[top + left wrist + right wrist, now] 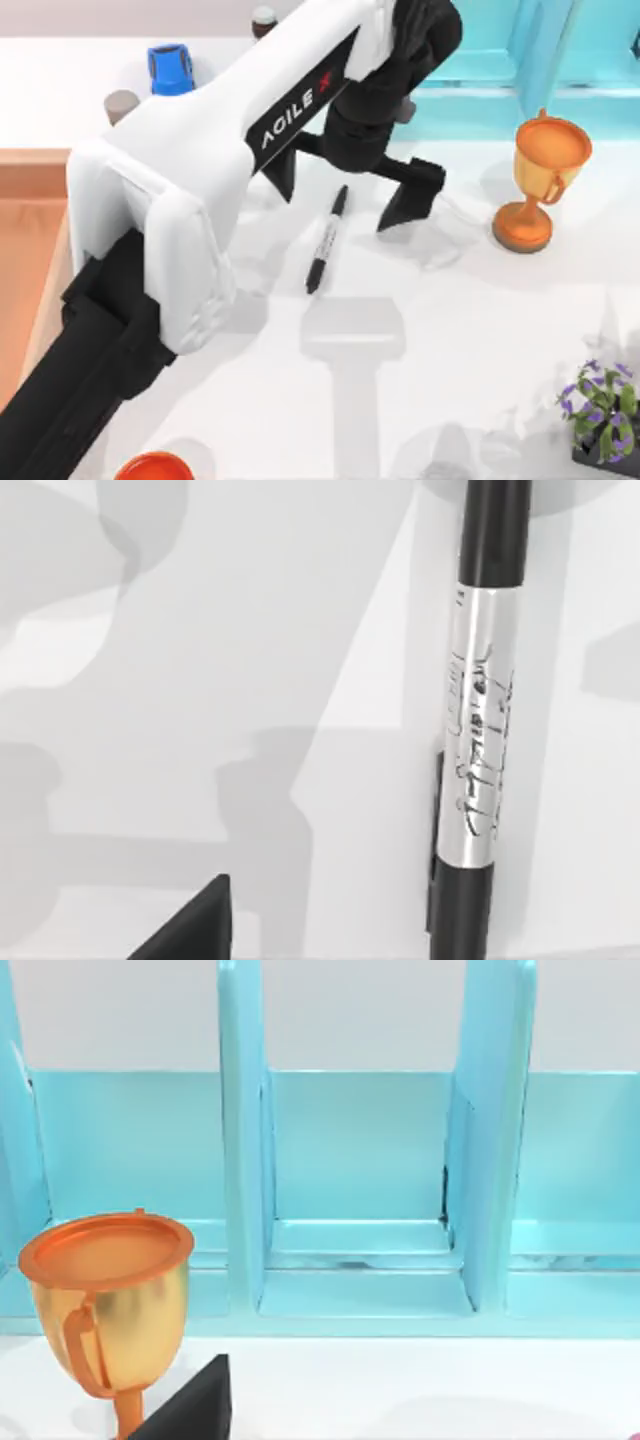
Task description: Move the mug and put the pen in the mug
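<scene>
1. The left arm [200,160] reaches across the middle of the white surface [450,340], and its left gripper [350,205] hangs over the pen [327,240] with the fingers [412,195] spread wide, one dark tip on each side of the barrel and holding nothing.
2. The pen lies flat on the surface, pointing roughly away from the near edge. It sits between the spread fingers and appears untouched, which suggests the gripper is lined up for a grasp that has not begun.
3. In the left wrist view the pen [480,730] runs lengthwise close under the camera, its silver label band with script facing up. One dark fingertip [195,925] shows at the edge, apart from the barrel.
4. The mug, which the task names as the pen's destination, cannot be placed from these pictures.
5. The right wrist view looks at a turquoise shelf unit [360,1180] with an orange trophy cup [105,1300] before it. Whether the right arm's fingers are open or shut cannot be told.
6. Around the table's edges stand a blue toy car [170,68], the orange trophy cup [545,180], a small potted plant [600,405] and an orange-red bowl [153,467], all well clear of the pen.
</scene>
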Available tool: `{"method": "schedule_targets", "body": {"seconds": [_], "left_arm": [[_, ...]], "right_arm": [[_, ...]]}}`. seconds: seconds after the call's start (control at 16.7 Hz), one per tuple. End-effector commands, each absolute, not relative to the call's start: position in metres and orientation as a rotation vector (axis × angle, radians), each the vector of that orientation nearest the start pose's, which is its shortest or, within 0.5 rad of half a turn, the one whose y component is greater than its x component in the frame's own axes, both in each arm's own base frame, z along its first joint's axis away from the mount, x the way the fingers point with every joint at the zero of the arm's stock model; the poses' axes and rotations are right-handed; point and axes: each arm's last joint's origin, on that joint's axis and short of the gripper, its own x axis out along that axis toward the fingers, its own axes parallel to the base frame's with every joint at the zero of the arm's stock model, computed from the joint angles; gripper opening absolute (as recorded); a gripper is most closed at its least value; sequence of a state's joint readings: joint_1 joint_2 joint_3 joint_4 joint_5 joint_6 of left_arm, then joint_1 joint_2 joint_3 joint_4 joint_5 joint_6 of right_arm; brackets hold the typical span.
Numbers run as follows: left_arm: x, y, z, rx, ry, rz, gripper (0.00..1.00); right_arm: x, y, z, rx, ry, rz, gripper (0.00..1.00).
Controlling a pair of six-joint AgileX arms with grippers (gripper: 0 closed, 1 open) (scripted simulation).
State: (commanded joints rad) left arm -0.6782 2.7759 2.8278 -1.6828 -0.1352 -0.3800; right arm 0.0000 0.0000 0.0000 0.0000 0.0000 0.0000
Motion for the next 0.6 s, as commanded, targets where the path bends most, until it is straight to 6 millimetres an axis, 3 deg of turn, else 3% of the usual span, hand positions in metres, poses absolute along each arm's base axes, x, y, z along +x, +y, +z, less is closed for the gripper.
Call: {"method": "schedule_targets", "body": {"seconds": [0.6], "left_arm": [[0.406, -0.299, 0.088, 0.351, 1.541, -0.100, 1.00]], "right_arm": [[0.106, -0.001, 0.160, 0.000, 0.000, 0.000, 1.00]]}}
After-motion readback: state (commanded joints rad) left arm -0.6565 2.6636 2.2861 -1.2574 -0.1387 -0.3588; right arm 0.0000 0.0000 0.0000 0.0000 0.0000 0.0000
